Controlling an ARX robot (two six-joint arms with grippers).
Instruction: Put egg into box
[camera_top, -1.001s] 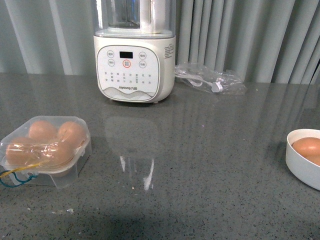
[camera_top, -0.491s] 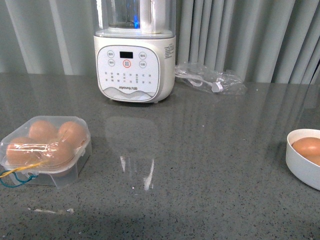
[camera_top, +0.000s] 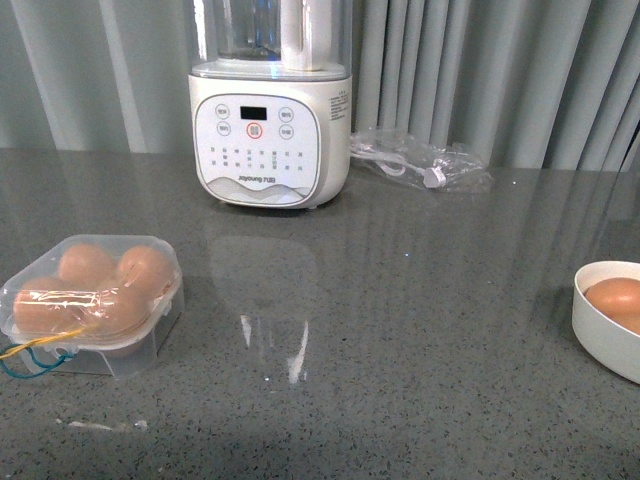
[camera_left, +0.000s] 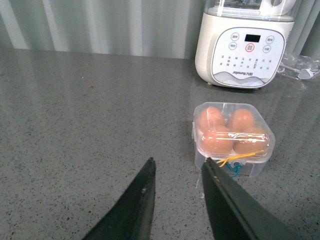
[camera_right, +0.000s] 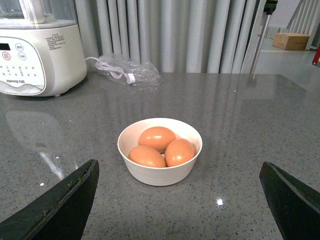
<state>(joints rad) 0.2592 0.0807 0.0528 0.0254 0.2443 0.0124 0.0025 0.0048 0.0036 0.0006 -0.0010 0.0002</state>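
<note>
The clear box (camera_top: 92, 300) stands at the table's left with its lid down over several brown eggs; a yellow and teal tie hangs at its front. In the left wrist view the box (camera_left: 233, 134) lies just beyond my left gripper (camera_left: 178, 167), which is open and empty, one fingertip (camera_left: 208, 165) near the box's front corner. A white bowl (camera_right: 160, 175) holds three brown eggs (camera_right: 157, 138) and lies ahead of my right gripper (camera_right: 178, 167), which is wide open and empty. The bowl (camera_top: 598, 340) shows at the front view's right edge. Neither gripper shows in the front view.
A white blender (camera_top: 268, 140) stands at the back of the grey table, also seen in the left wrist view (camera_left: 242, 55) and the right wrist view (camera_right: 30, 60). A clear bag with a cable (camera_top: 420, 165) lies to its right. Curtains hang behind.
The front view has shifted very slightly. A blue glint inside the blender has come and gone. The box, bowl and eggs have not moved.
</note>
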